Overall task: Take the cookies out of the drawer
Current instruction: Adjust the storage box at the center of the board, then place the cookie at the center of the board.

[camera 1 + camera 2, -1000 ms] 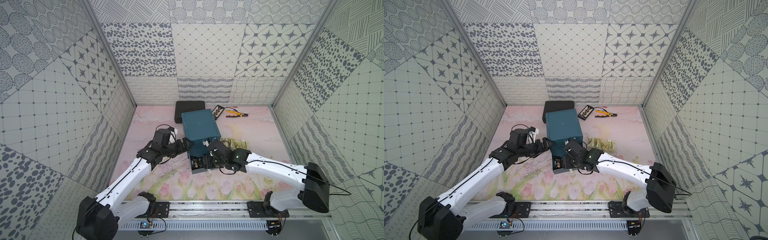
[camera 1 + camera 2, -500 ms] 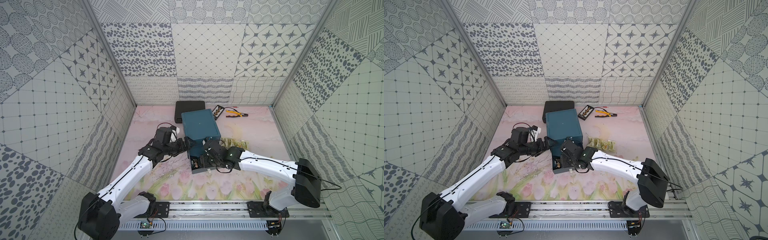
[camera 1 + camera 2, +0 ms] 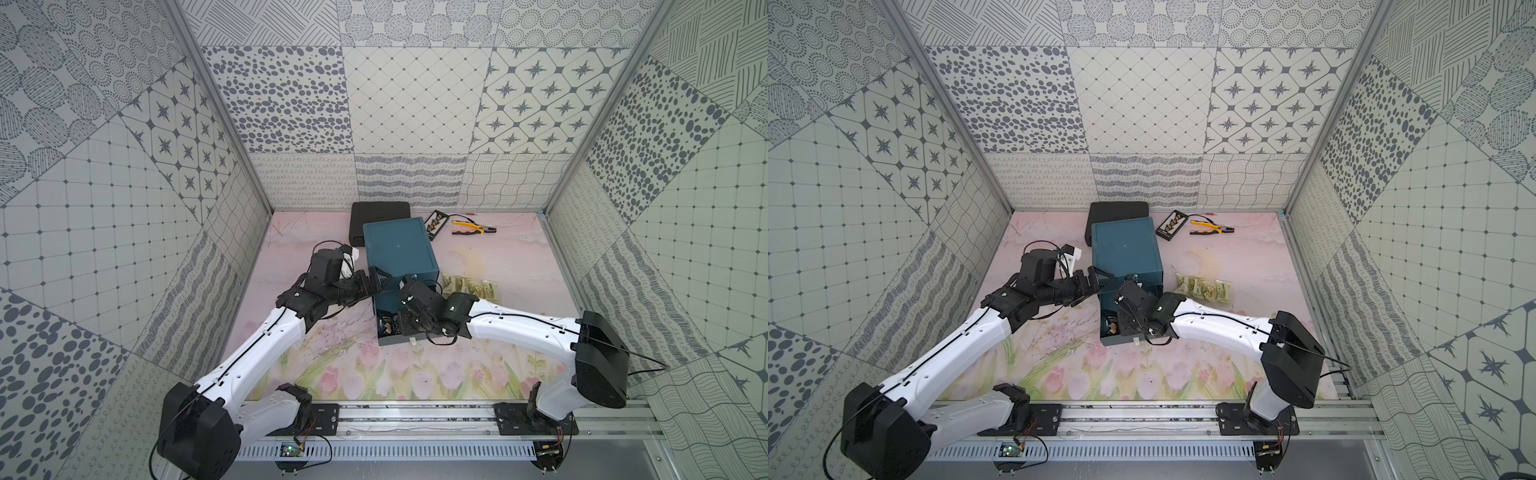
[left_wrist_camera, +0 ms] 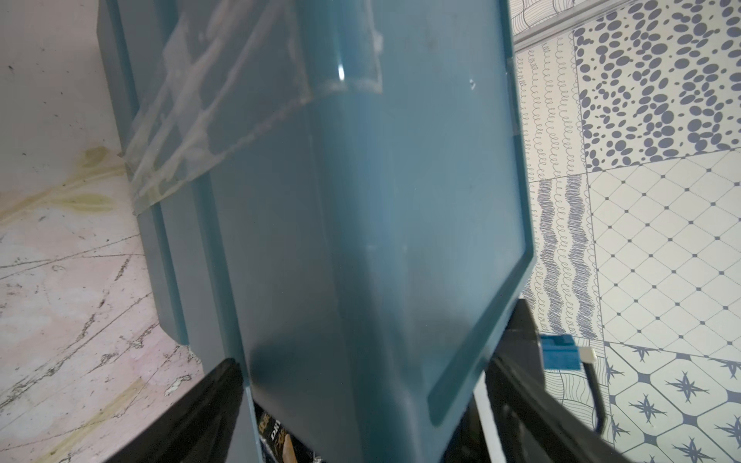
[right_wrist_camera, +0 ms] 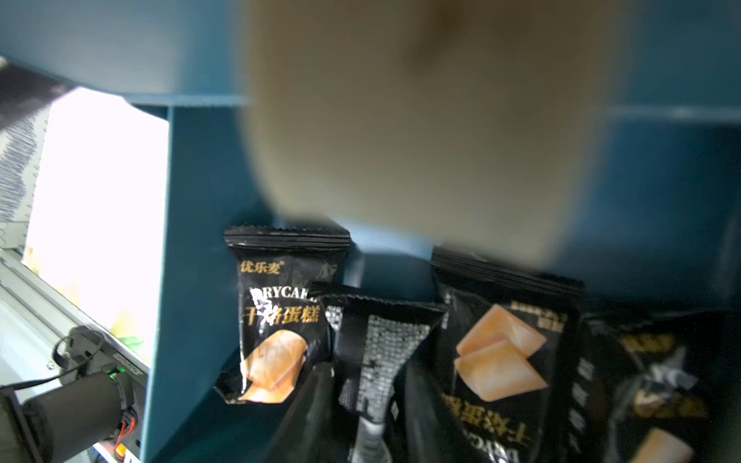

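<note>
The teal cabinet [image 3: 399, 249] [image 3: 1125, 249] stands mid-table with its bottom drawer [image 3: 392, 340] [image 3: 1121, 340] pulled out. Several black cookies [image 5: 280, 320] lie inside the drawer, and one shows in the left wrist view [image 4: 276, 433]. My right gripper [image 5: 367, 375] [image 3: 395, 326] reaches down into the drawer, closing on a black cookie packet [image 5: 381, 340] that stands on edge between its fingers. My left gripper [image 4: 369, 360] [image 3: 380, 280] [image 3: 1096, 278] straddles the cabinet's front left corner, jaws wide. Several gold-green cookies [image 3: 469, 286] [image 3: 1202, 286] lie on the table right of the cabinet.
A black box [image 3: 378, 216] sits behind the cabinet. A slim black tray [image 3: 436, 218] and yellow-handled pliers [image 3: 473, 227] lie at the back right. Patterned walls close in three sides, and the arms' rail [image 3: 415, 415] runs along the front. A blurred tan shape [image 5: 421, 120] blocks part of the right wrist view.
My right arm has pushed further into the drawer and its jaws have narrowed onto a black packet. The left gripper has stayed on the cabinet.
</note>
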Robot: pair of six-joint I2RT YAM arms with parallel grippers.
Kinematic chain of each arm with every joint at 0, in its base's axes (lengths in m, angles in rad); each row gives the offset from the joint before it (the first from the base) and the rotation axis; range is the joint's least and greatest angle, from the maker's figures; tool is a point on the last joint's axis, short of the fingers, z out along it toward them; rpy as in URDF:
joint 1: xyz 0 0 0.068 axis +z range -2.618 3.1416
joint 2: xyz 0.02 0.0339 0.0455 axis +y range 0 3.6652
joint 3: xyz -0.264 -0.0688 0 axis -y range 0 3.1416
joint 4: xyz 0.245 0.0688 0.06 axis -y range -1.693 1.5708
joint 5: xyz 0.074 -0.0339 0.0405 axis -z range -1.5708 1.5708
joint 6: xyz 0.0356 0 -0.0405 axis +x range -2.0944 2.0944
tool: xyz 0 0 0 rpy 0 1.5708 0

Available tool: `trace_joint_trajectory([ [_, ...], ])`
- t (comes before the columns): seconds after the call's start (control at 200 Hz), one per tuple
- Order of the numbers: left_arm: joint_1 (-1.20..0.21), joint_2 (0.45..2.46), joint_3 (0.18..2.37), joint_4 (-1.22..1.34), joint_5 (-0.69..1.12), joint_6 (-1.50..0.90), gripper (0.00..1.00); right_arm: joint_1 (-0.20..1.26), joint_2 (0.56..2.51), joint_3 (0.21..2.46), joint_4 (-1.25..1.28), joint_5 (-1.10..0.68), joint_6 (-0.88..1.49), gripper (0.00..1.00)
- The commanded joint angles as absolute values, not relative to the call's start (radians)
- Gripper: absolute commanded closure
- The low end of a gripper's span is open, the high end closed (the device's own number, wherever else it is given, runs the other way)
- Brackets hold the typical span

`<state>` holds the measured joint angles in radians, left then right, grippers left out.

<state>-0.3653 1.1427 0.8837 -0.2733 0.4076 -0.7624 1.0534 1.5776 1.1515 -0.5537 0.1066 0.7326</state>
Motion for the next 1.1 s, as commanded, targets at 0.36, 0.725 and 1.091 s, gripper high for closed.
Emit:
trace_joint_trajectory([
  [0.36,-0.365,1.117,0.953,-0.289,0.352,-0.715,0.01,1.059,1.338,1.075,-0.522,0.154,0.685,0.86],
  [0.725,-0.384,1.102,1.012,-0.345,0.346,-0.699,0.01,1.008,1.176,1.045,-0.518,0.114,0.652,0.91],
  [1.091,-0.575,1.062,1.031,-0.33,0.254,-0.633,0.01,0.817,1.045,1.015,-0.521,-0.076,0.601,0.94],
])
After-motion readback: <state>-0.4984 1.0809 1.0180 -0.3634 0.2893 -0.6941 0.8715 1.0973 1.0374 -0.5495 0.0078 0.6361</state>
